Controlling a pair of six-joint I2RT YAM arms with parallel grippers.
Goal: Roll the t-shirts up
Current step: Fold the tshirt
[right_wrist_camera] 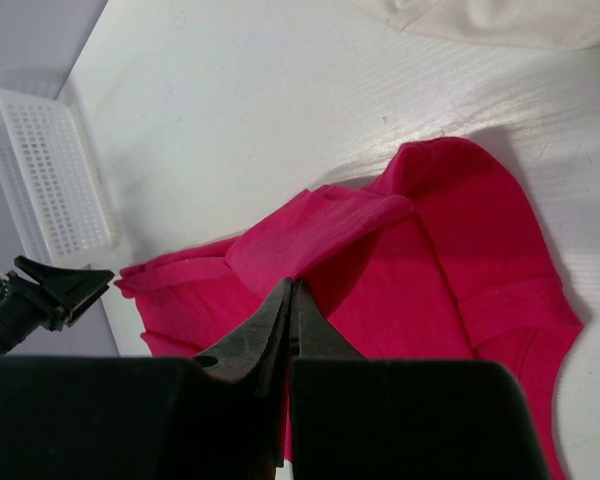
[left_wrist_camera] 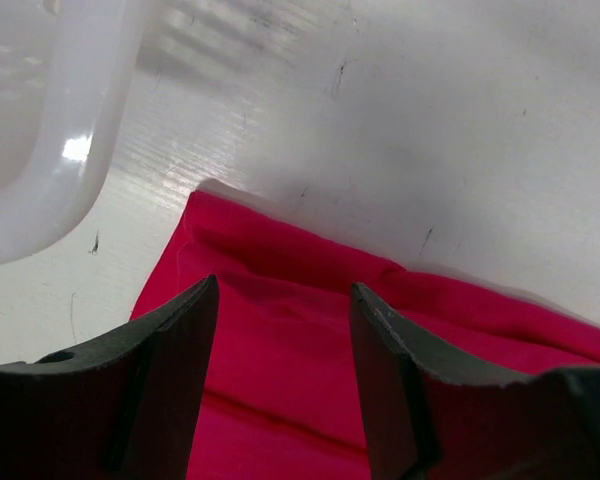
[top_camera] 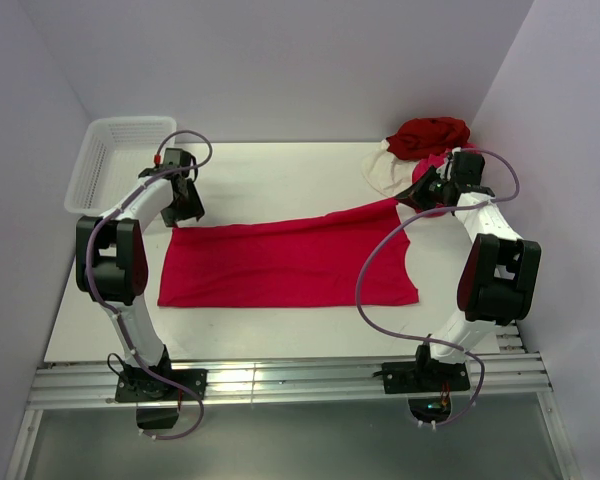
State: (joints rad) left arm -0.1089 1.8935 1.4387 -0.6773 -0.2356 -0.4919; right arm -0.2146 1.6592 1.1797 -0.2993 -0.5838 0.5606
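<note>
A bright crimson t-shirt [top_camera: 280,265] lies folded into a long band across the middle of the table. My left gripper [top_camera: 185,215] hovers open over its far left corner [left_wrist_camera: 280,260], with only cloth below the jaws. My right gripper [top_camera: 421,196] is shut on a raised fold of the same shirt [right_wrist_camera: 320,225] at its far right edge, and the cloth slopes up to the fingertips [right_wrist_camera: 280,300]. Behind it at the far right is a pile of t-shirts: dark red [top_camera: 430,135] on top, cream white [top_camera: 385,170] below, a bit of pink [top_camera: 427,168] between.
A white mesh basket [top_camera: 120,160] stands at the far left corner, just behind the left gripper, and its rim [left_wrist_camera: 50,130] is close to the shirt's corner. Walls close in the table on three sides. The arm bases sit on a rail [top_camera: 280,380] at the near edge.
</note>
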